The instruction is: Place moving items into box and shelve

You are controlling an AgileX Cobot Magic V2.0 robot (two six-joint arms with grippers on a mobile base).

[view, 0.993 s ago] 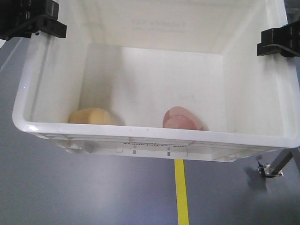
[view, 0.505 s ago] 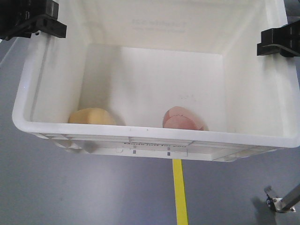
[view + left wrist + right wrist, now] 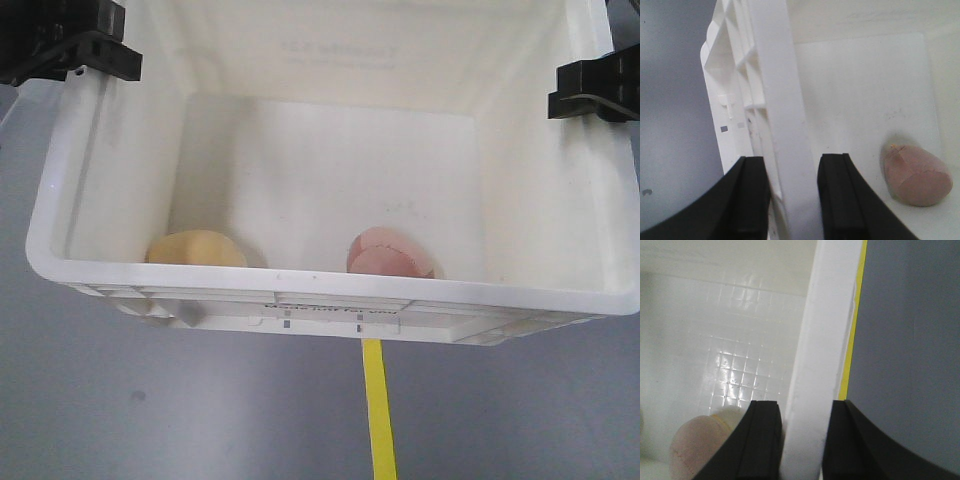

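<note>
Both the left tool (image 3: 792,200) and right tool (image 3: 805,440) clamp the box (image 3: 330,285) rim; its print (image 3: 335,313) is unreadably faint.

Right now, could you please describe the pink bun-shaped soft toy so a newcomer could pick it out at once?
Find the white rectangular plastic tote that the left gripper and right gripper clamp by its side rims. Two soft rounded toys lie inside against the near wall; yours is the pink toy on the right, not the pale cream-yellow toy.
</note>
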